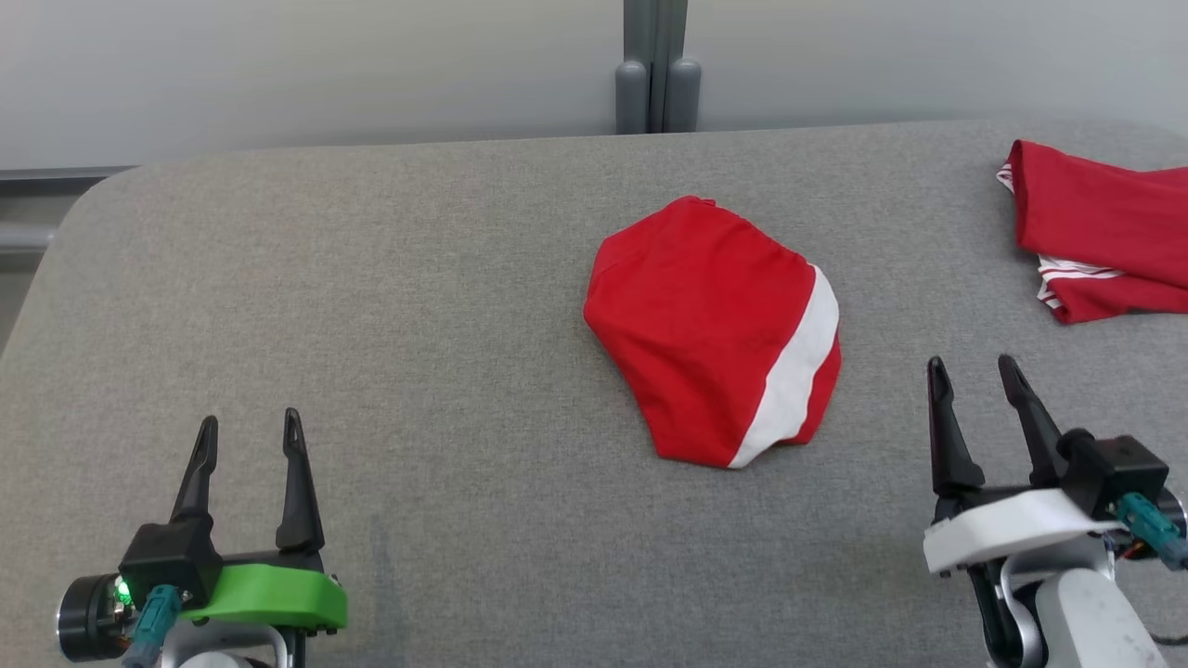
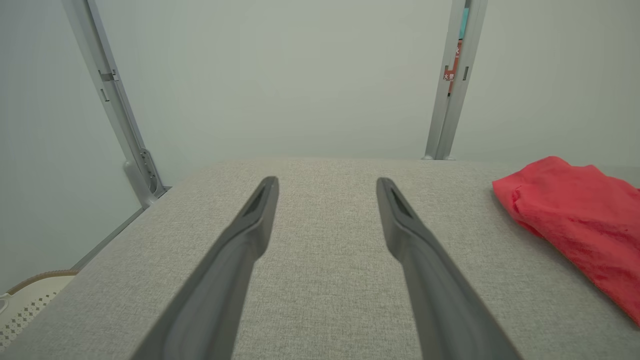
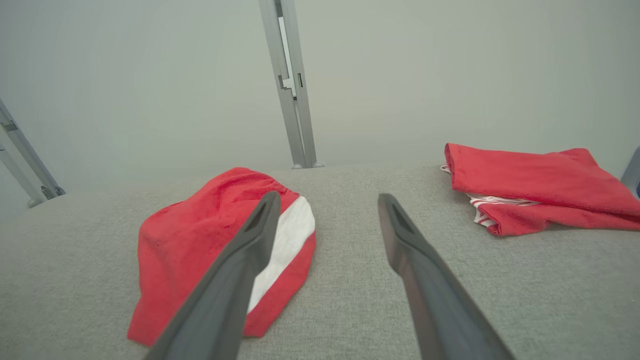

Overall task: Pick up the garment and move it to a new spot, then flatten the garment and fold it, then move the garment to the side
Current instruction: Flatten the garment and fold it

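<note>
The red garment (image 1: 710, 329) lies bunched in the middle, untouched. The left gripper (image 1: 251, 419) and right gripper (image 1: 972, 362) hover on the near side, fingers spread, ready to grasp.

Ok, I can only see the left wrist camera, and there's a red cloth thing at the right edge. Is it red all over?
Observer: No. The crumpled red cloth garment has a wide white band running down its right side.
Operator: Is there anything else lying around?
Observer: Yes. A second red garment with white-striped trim, roughly folded, lies at the far right of the grey fabric tabletop, apart from the first one.
Operator: Is anything close to my red one?
Observer: The right gripper is open. It sits just right of the garment, nearer the robot, and isn't touching it.
</note>
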Motion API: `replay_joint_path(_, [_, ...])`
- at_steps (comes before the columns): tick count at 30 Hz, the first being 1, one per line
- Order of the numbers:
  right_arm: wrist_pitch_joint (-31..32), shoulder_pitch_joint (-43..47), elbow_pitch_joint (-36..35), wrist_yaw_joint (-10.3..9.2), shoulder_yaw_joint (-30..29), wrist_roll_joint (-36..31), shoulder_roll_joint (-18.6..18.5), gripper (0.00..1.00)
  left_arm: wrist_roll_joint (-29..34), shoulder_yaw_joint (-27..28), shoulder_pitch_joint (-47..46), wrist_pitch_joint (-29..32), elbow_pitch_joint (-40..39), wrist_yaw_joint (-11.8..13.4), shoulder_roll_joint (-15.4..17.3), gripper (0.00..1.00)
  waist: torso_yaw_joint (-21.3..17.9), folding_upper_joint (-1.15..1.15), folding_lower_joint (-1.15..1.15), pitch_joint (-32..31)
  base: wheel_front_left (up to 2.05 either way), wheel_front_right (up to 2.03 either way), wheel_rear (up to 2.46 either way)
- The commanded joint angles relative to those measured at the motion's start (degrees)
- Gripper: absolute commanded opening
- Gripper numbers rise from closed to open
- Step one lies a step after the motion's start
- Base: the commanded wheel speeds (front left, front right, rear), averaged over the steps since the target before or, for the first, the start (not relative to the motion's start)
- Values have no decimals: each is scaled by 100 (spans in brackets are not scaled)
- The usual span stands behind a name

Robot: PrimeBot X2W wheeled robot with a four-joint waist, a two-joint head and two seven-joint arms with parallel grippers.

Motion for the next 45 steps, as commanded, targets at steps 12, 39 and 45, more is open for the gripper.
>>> replay_joint_path(12, [598, -2020, 715, -7, 378, -147, -611, 100, -68, -320, -492, -17, -62, 81, -81, 100, 604, 0, 0, 635, 0, 0, 0])
replay_joint_path(39, [190, -3348, 4401, -3, 1133, 570, -997, 0, -340, -881, -976, -17, -194, 425, -92, 100, 1247, 0, 0, 1344, 0, 0, 0])
replay_joint_path(45, [-3, -3507, 4325, -7, 1072, 699, -1266, 0, -322, -837, -955, -17, -159, 415, -91, 100, 1140, 0, 0, 1241, 0, 0, 0])
